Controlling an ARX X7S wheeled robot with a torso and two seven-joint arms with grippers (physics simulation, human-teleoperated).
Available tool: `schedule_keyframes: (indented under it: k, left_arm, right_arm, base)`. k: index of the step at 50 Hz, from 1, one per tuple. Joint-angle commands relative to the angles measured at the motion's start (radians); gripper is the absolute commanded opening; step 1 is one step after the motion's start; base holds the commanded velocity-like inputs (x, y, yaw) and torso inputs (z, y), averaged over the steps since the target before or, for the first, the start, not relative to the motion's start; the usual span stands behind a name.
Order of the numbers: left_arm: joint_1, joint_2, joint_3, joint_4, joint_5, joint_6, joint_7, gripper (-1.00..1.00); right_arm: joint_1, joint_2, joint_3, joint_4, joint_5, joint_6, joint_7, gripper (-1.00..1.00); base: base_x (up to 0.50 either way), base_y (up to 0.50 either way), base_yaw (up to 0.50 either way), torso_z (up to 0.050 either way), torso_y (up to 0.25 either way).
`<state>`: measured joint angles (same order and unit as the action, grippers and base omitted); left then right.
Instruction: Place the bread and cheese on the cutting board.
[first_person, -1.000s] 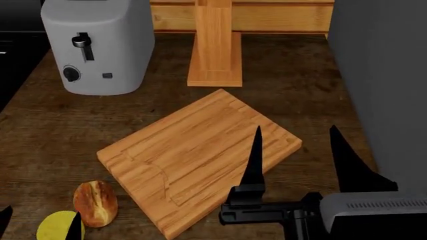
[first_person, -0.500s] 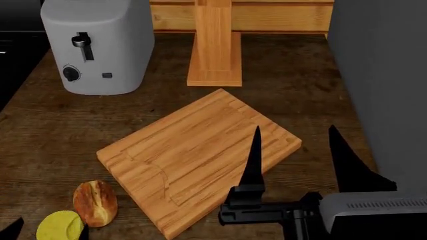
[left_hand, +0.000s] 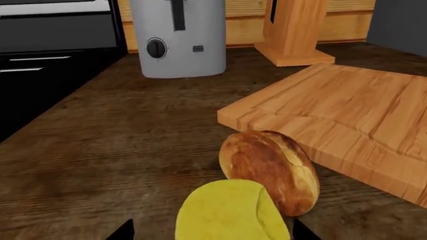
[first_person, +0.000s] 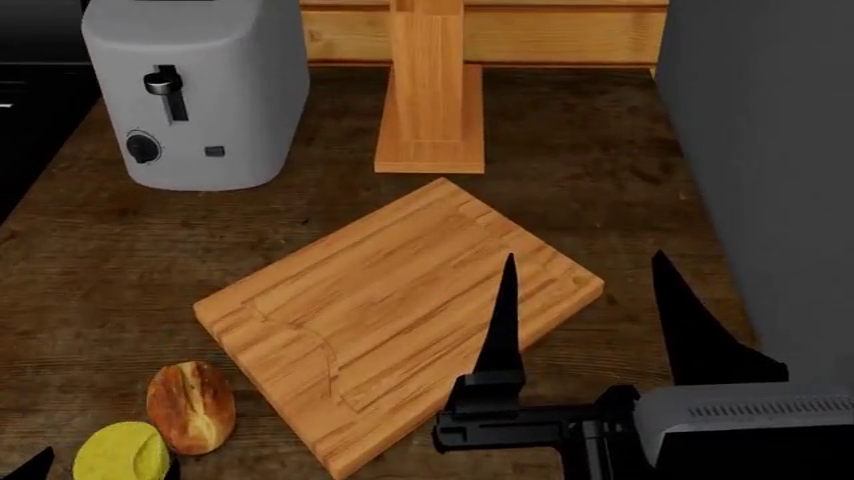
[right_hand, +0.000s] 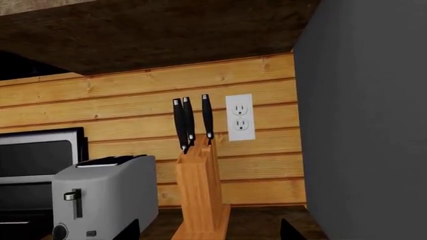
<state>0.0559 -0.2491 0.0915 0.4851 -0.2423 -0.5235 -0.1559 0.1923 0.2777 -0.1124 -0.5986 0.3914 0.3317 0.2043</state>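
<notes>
While both lie off the board (first_person: 400, 320), touching beside its near corner, the cheese (left_hand: 230, 212) sits between the open, empty left gripper (left_hand: 208, 231); smooth, probably slippery, so grip its flanks

head overhead, wrists low, sharing toaster (first_person: 194, 90)

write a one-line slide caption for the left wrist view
Cheese and bread lie beside the cutting board, not yet on it.

No readable text, labels, brands or numbers on any surface in view.
</notes>
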Motion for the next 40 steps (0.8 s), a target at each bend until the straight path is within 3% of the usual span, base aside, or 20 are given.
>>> schedule_keyframes:
  k: [1,6,7,28,33,40]
  left_arm:
    - [-0.017,0.02,-0.015,-0.068,0.037,0.023,0.012,1.0]
    - [-0.014,0.018,-0.011,-0.075,0.041,0.029,0.008,1.0]
    - [-0.013,0.019,-0.013,-0.074,0.045,0.031,0.001,-1.0]
    - [0.002,0.042,-0.088,-0.014,0.05,0.048,-0.103,-1.0]
    - [-0.016,0.031,-0.118,0.115,0.024,-0.025,-0.13,-1.0]
    - [-0.154,0.008,-0.082,0.179,0.003,-0.169,-0.132,-1.0]
  right_arm:
    - [0.002,-0.012,0.01,0.001,-0.03,0.0,-0.015,1.0]
    - [0.002,-0.009,0.008,0.002,-0.028,0.0,-0.011,1.0]
    - [0.002,-0.009,0.008,0.001,-0.028,-0.001,-0.01,1.0]
    - [0.004,-0.001,-0.001,0.003,-0.019,-0.004,-0.001,1.0]
    - [0.002,0.002,0.0,0.007,-0.017,-0.013,-0.001,1.0]
    - [-0.001,0.011,0.015,-0.007,0.0,-0.007,0.005,1.0]
  base:
    - [0.0,0.0,0.0,0.0,0.0]
    - [0.0,0.0,0.0,0.0,0.0]
    - [0.0,0.0,0.0,0.0,0.0]
    - [0.0,0.0,0.0,0.0,0.0]
    - [0.0,0.0,0.0,0.0,0.0]
    - [0.0,0.0,0.0,0.0,0.0]
